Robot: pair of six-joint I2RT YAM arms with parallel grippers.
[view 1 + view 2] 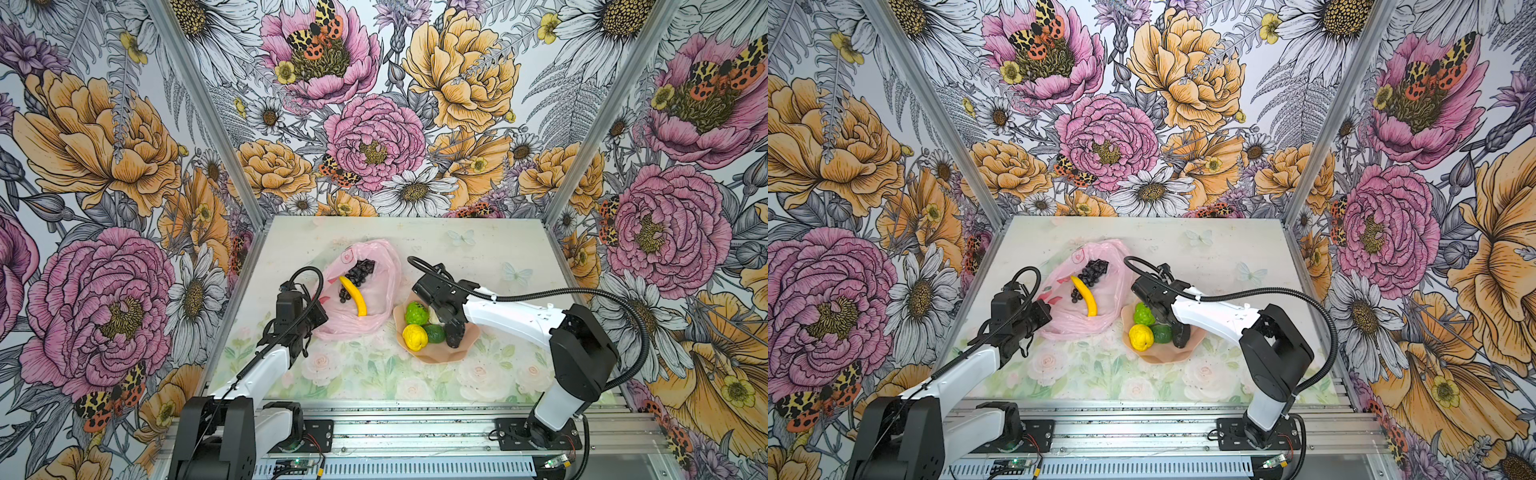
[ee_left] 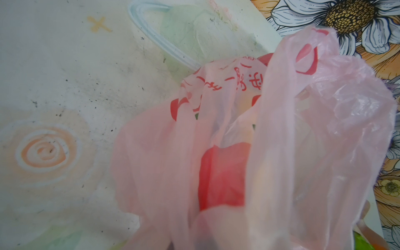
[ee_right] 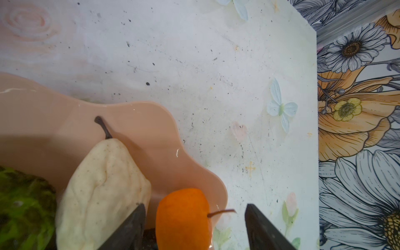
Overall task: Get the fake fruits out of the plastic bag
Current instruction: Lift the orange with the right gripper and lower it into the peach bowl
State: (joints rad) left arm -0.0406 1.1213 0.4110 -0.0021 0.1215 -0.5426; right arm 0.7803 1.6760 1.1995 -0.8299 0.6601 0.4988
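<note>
The pink plastic bag (image 1: 380, 301) lies open mid-table, with a yellow banana (image 1: 354, 296) and a dark grape bunch (image 1: 358, 272) inside. My left gripper (image 1: 318, 316) is shut on the bag's near edge, and pink film (image 2: 303, 129) fills the left wrist view. To the right, a peach dish (image 1: 432, 355) holds a bumpy green fruit (image 1: 417, 312), a lemon (image 1: 414, 336) and a dark green avocado (image 1: 435, 333). My right gripper (image 3: 194, 227) stands open over the dish. An orange fruit (image 3: 184, 218) rests between its fingers (image 3: 129, 227), apart from both, beside a cream pear (image 3: 104, 190).
The dish's wavy rim (image 3: 151, 108) ends close to the orange. Bare table (image 1: 478, 253) stretches behind and right of the dish up to the flowered walls. Both arm bases sit on the metal rail (image 1: 415, 432) at the front.
</note>
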